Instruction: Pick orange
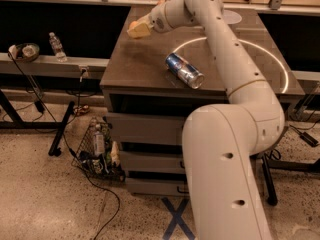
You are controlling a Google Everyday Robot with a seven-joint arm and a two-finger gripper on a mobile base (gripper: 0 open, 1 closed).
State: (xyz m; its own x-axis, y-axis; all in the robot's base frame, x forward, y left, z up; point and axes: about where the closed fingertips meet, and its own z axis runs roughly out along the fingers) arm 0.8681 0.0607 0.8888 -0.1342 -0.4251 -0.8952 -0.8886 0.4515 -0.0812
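Currently the gripper (139, 30) hangs over the far left corner of the table (145, 71), well left of the tipped can (185, 70); it is nearly shut. Something orange also shows at the table's back edge, behind the arm, but the fruit probably lies at or under its pale tip

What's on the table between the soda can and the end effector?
Only bare tabletop, in the camera view; end effector over its far-left edge.

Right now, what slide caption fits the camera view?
Gripper over the table's far left corner, soda can lying on its side nearby.
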